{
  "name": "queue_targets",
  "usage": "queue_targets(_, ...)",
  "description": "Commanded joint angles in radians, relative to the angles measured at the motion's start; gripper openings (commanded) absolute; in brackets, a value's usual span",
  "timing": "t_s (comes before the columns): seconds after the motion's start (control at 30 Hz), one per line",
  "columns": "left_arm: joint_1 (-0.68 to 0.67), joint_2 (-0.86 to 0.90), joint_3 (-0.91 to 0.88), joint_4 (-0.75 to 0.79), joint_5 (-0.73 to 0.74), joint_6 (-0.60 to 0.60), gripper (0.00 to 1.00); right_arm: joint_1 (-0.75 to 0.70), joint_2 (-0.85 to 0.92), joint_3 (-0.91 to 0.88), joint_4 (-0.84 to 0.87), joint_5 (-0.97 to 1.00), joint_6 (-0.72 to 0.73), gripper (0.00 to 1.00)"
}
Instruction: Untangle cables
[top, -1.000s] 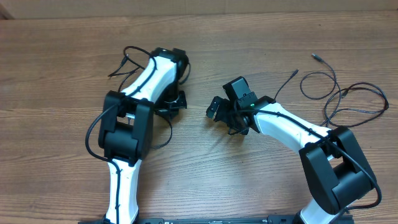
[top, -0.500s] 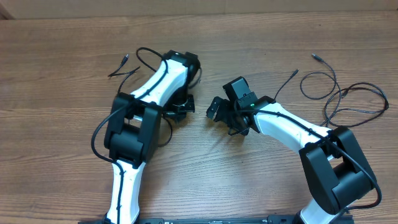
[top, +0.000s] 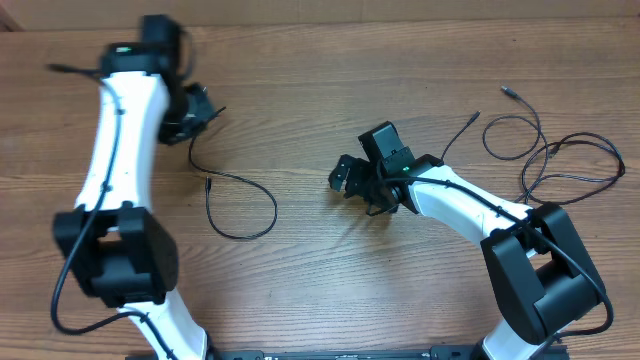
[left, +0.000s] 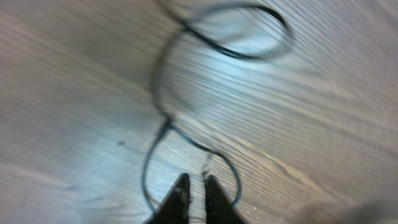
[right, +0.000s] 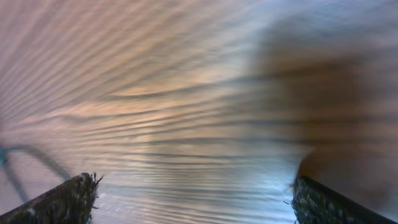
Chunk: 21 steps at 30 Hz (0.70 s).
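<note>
One thin black cable (top: 245, 205) lies below my left gripper (top: 196, 112) at the upper left and ends in an open loop on the wood. Its small plug (top: 207, 183) lies beside that loop. In the blurred left wrist view the gripper (left: 193, 182) has its jaws almost together. A faint strand shows near the tips and the cable (left: 163, 118) curls around them. More cables (top: 545, 155) lie in loose loops at the far right. My right gripper (top: 345, 180) is open over bare wood at the centre, its fingers (right: 71, 196) wide apart with nothing between them.
The brown wooden table (top: 330, 60) fills the view. A thin black cord end (top: 62, 69) sticks out left of the left arm (top: 120, 150). The right arm (top: 470, 205) stretches from the lower right toward the centre. Plug ends (top: 508, 92) lie near the right cables.
My left arm swung from the centre to the upper left, leaving one cable where it lay. The cable lies spread in a loop. The right arm stayed still.
</note>
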Motion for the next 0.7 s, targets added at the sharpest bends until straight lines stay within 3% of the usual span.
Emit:
queue_targets(0.0, 0.067, 0.014, 0.0, -0.018, 0.014, -0.013, 0.21, 0.003, -0.004, 0.0, 0.044, -0.106, -0.156, 1.0)
queue_targets(0.1, 0.137, 0.014, -0.007, -0.019, 0.015, -0.013, 0.24, 0.003, -0.004, 0.068, 0.005, -0.171, -0.221, 1.0)
queue_targets(0.17, 0.176, 0.014, -0.01, -0.019, 0.016, -0.024, 0.35, 0.008, -0.004, 0.138, -0.05, -0.177, -0.259, 1.0)
queue_targets(0.23, 0.206, 0.014, -0.015, -0.021, 0.015, -0.024, 0.39, 0.019, -0.004, 0.219, -0.103, -0.177, -0.296, 0.98)
queue_targets(0.33, 0.237, 0.014, -0.023, -0.027, 0.014, -0.024, 0.39, 0.044, -0.004, 0.318, -0.128, -0.167, -0.3, 0.93)
queue_targets(0.47, 0.249, 0.014, -0.043, -0.021, -0.047, -0.029, 0.39, 0.101, -0.004, 0.358, -0.031, -0.137, -0.3, 0.81)
queue_targets(0.53, 0.247, 0.014, -0.07, 0.006, -0.047, -0.029, 0.39, 0.151, 0.004, 0.357, 0.034, -0.004, -0.299, 0.76)
queue_targets(0.67, 0.221, 0.014, -0.137, 0.074, 0.0, -0.027, 0.35, 0.203, 0.024, 0.357, 0.057, 0.185, -0.299, 0.76)
